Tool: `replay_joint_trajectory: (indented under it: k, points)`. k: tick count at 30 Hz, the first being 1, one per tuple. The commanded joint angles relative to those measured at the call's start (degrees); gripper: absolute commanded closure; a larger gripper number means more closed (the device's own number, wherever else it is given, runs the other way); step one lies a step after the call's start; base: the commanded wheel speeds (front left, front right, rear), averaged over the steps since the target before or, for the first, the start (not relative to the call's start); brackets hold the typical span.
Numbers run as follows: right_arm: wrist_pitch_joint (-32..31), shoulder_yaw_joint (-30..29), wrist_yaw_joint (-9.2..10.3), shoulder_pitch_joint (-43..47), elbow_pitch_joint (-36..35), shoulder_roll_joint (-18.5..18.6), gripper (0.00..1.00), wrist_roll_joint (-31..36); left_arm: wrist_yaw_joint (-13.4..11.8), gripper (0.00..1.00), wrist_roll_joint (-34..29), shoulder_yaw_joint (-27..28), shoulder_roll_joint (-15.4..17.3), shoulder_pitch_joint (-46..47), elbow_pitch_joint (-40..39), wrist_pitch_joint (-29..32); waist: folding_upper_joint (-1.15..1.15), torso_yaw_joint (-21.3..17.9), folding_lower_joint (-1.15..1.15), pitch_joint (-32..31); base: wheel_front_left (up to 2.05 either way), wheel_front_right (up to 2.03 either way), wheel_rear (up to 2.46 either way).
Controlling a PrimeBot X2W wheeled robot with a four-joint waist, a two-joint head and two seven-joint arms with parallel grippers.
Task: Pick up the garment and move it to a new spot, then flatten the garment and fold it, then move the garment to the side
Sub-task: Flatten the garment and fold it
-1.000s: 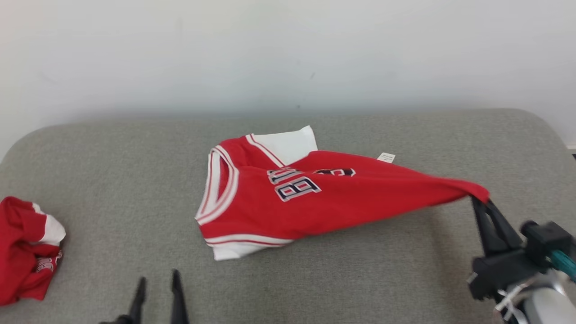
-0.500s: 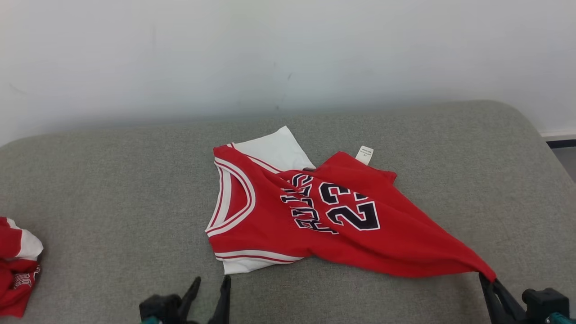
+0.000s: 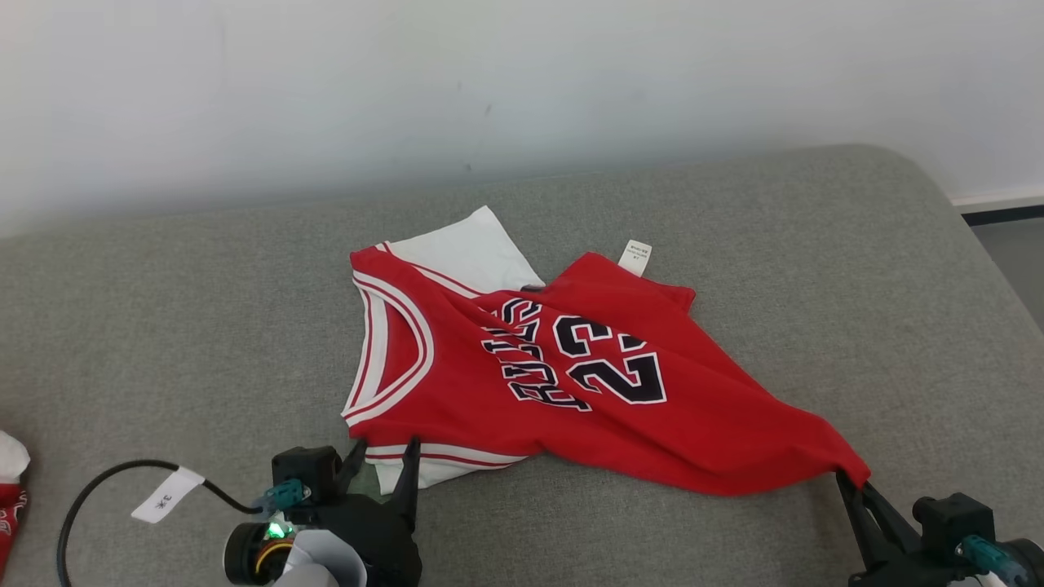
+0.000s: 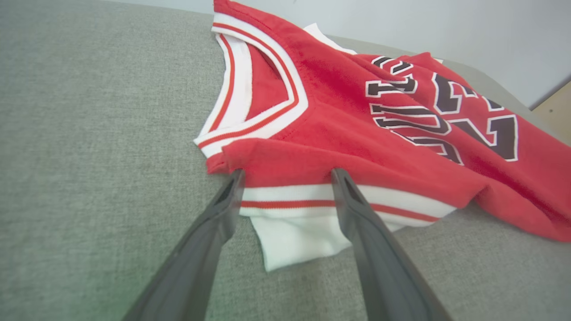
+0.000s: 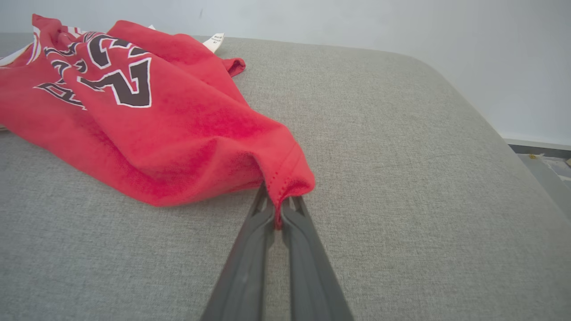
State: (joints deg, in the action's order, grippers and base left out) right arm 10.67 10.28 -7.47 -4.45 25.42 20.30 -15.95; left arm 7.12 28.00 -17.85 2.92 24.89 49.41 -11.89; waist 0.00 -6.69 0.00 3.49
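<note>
A red basketball jersey [image 3: 563, 424] with white trim and dark "23" lettering lies crumpled on the grey cushioned surface [image 3: 204, 326]. My right gripper [image 3: 851, 481] is at the lower right, shut on the jersey's right corner; in the right wrist view the fabric [image 5: 156, 133] bunches into the closed gripper [image 5: 279, 211]. My left gripper [image 3: 386, 450] stands open at the jersey's near left edge. In the left wrist view the two tips of that gripper [image 4: 287, 174] touch the red fold above the white-and-red striped band of the jersey [image 4: 357, 111], which lies between the fingers.
Another red and white garment [image 3: 10, 489] peeks in at the far left edge. A black cable with a white tag [image 3: 163, 497] loops beside my left wrist. A pale wall rises behind the cushion, whose rounded right end drops to the floor [image 3: 1011, 236].
The head camera has tilted and shifted. My right gripper pulled the jersey corner nearer, spreading the front so the lettering shows. My left gripper moved forward to the jersey's near edge.
</note>
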Motion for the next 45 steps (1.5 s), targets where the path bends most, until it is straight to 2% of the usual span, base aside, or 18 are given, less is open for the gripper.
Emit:
replay_joint_trajectory:
  k: [1,2,3,9,12,14,16,27,28,29,30,36,40,45]
  points:
    - [0.59,0.68,-0.05,-1.08,0.88,0.49,1.0,-0.59,0.34,0.0,0.29,-0.6,0.25,1.51,1.76,-0.82,0.0,-0.48,0.0,0.79,0.0,0.0,0.0]
    - [0.9,1.05,-0.05,-1.56,1.48,0.66,1.0,-0.82,0.42,0.17,-0.15,-1.21,0.58,2.47,2.4,-1.38,0.0,-0.53,0.0,0.9,0.0,0.0,0.0]
    - [1.16,1.4,-0.05,-1.94,2.06,0.8,1.0,-1.02,0.37,1.0,-0.15,-1.57,0.72,3.1,3.01,-1.8,0.0,-0.59,0.0,0.95,0.0,0.0,0.0]
    - [3.28,3.01,-0.05,-3.87,5.37,1.06,1.0,-2.39,0.31,1.0,2.38,-4.02,2.12,2.69,0.61,-3.18,0.0,-0.52,0.0,0.07,0.0,0.0,0.0]
    - [4.42,3.45,-0.05,-2.49,7.51,1.14,1.0,-3.58,0.31,1.0,5.23,-3.88,4.88,-1.32,-4.63,-3.3,0.0,0.84,0.0,-1.69,0.0,0.0,0.0]
    - [4.52,3.8,-0.05,-1.77,8.0,0.92,1.0,-4.13,-1.32,1.0,4.52,-3.54,5.88,-1.87,-3.87,-3.13,0.0,1.26,0.0,-1.92,0.0,0.0,0.0]
    - [4.59,4.48,-0.05,-1.63,8.16,0.68,1.0,-4.57,-1.93,0.0,4.39,-4.24,5.55,-1.74,-2.32,-1.25,0.0,1.36,0.0,-1.8,0.0,0.0,0.0]
    - [4.5,7.61,-0.05,-4.53,7.82,1.27,1.0,-5.7,-0.19,0.0,7.04,-5.81,3.37,6.15,6.11,3.5,0.0,-0.39,0.0,1.41,0.0,0.0,0.0]
    - [4.5,7.77,-0.05,-4.78,7.9,1.55,1.0,-5.84,0.0,0.64,7.3,-6.2,3.18,6.39,6.75,4.03,0.0,-0.56,0.0,1.46,0.0,0.0,0.0]
    - [4.5,7.77,-0.05,-4.78,7.9,1.55,1.0,-5.84,0.0,0.64,7.3,-6.2,3.18,6.39,6.75,4.03,0.0,-0.56,0.0,1.46,0.0,0.0,0.0]
    - [4.49,7.76,-0.05,-5.02,7.96,1.76,1.0,-5.84,0.01,1.0,7.66,-6.5,3.0,6.58,7.06,4.01,0.0,-0.72,0.0,1.47,0.0,0.0,0.0]
    - [4.5,5.95,-0.05,-4.07,7.95,1.56,1.0,-6.05,0.37,1.0,11.21,-9.29,3.76,4.47,2.26,1.34,0.0,-0.22,0.0,0.29,0.0,0.0,0.0]
    - [4.5,4.48,-0.05,-2.5,7.56,0.87,1.0,-5.73,0.32,1.0,16.39,-11.02,7.03,0.97,-6.63,0.19,0.0,0.93,0.0,-1.31,0.0,0.0,0.0]
    - [4.51,2.72,-0.05,-0.92,6.37,0.66,1.0,-4.64,0.13,1.0,20.23,-9.34,11.4,-3.33,-19.32,0.98,0.0,1.53,0.0,-2.48,0.0,0.0,0.0]
